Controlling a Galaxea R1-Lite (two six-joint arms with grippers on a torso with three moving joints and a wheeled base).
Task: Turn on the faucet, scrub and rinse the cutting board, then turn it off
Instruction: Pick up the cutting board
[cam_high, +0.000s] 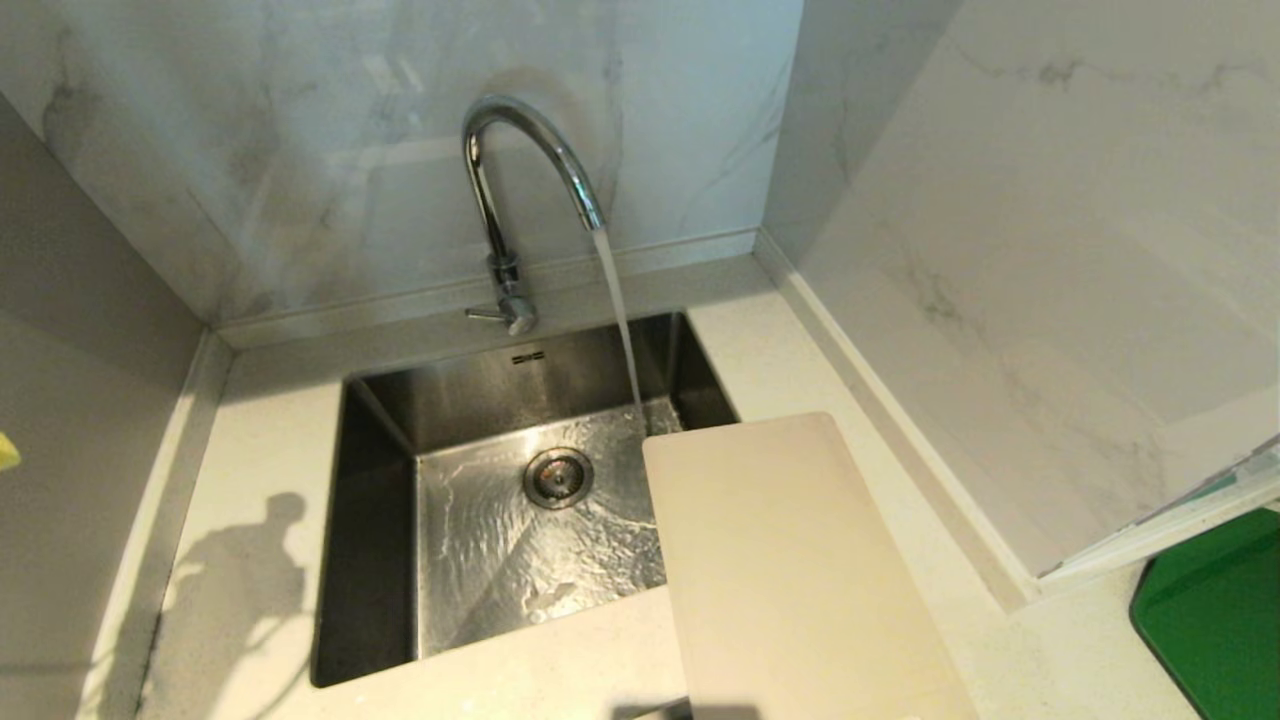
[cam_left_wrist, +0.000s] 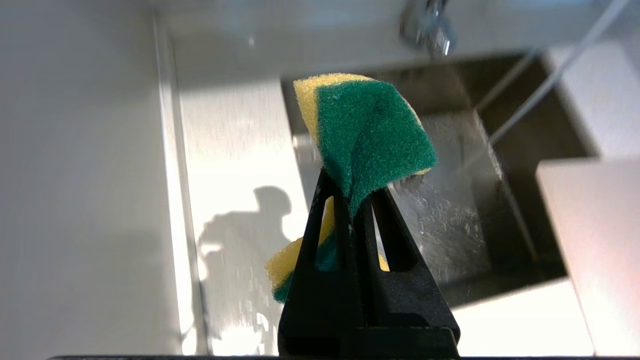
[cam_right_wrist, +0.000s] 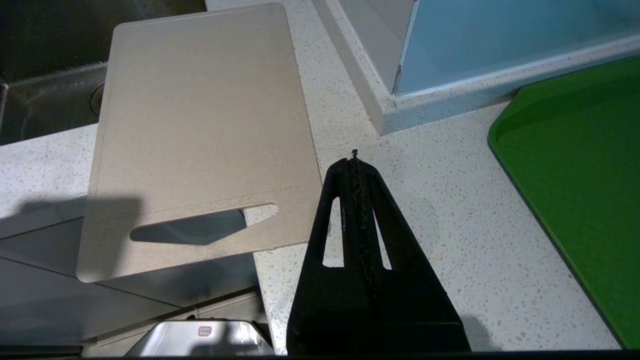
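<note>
The chrome faucet (cam_high: 497, 190) stands behind the sink (cam_high: 375, 520) with its lever (cam_high: 486, 315) pointing left, and water streams from the spout into the basin. The cream cutting board (cam_high: 790, 570) lies flat on the counter right of the sink, its far corner over the basin. Its slot-handle end (cam_right_wrist: 200, 227) overhangs the counter's front edge. My left gripper (cam_left_wrist: 352, 192) hangs above the counter left of the sink, shut on a green-and-yellow sponge (cam_left_wrist: 370, 135). My right gripper (cam_right_wrist: 355, 162) is shut on nothing, over the counter beside the board's handle end.
A dark green tray (cam_high: 1210, 610) lies on the counter at the far right. Marble walls enclose the back and the right side, and a wall corner (cam_right_wrist: 385, 110) juts out between the cutting board and the tray. A grey wall runs along the left.
</note>
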